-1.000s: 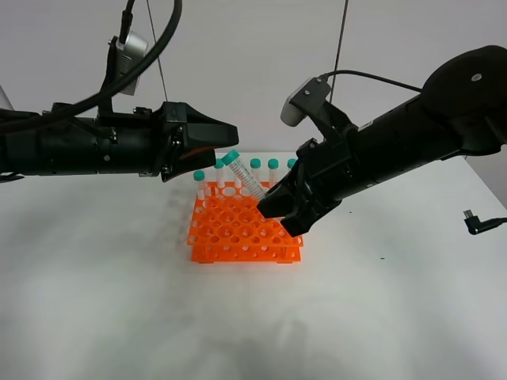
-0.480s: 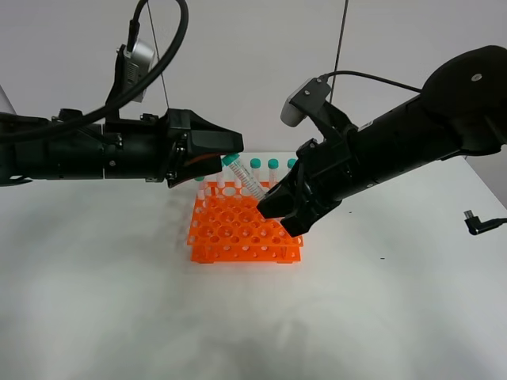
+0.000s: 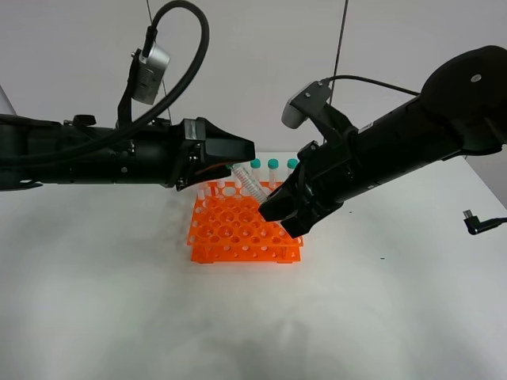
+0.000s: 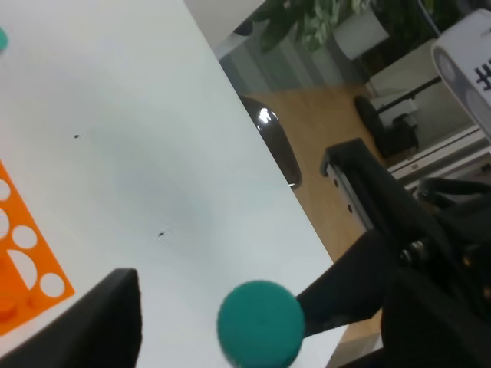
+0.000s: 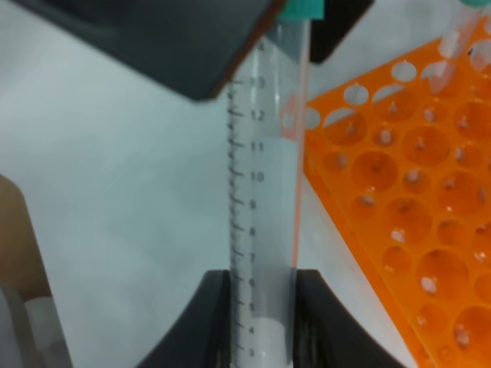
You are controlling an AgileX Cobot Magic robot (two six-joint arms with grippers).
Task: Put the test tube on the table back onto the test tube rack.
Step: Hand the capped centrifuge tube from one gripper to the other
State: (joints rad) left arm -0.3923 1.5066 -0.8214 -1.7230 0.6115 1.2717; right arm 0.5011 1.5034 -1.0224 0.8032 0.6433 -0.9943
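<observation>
Leaning at a slant over the test tube rack (image 3: 238, 233), the test tube (image 3: 250, 184) is clenched low on its body by the right tool (image 3: 273, 212). Its teal cap (image 4: 259, 323) sits between the left tool's (image 3: 250, 150) spread, released jaws. Other teal-capped tubes (image 3: 273, 165) stand in the rack's far row on the white table (image 3: 119, 301).

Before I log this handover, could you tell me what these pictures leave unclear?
- Exterior high: the left claw covers the test tube's top; the right claw hides its tip.
- Left wrist: the cap is blurred and hides the tube body; the test tube rack is cut by the edge.
- Right wrist: the tube's tip runs off the picture's edge.
</observation>
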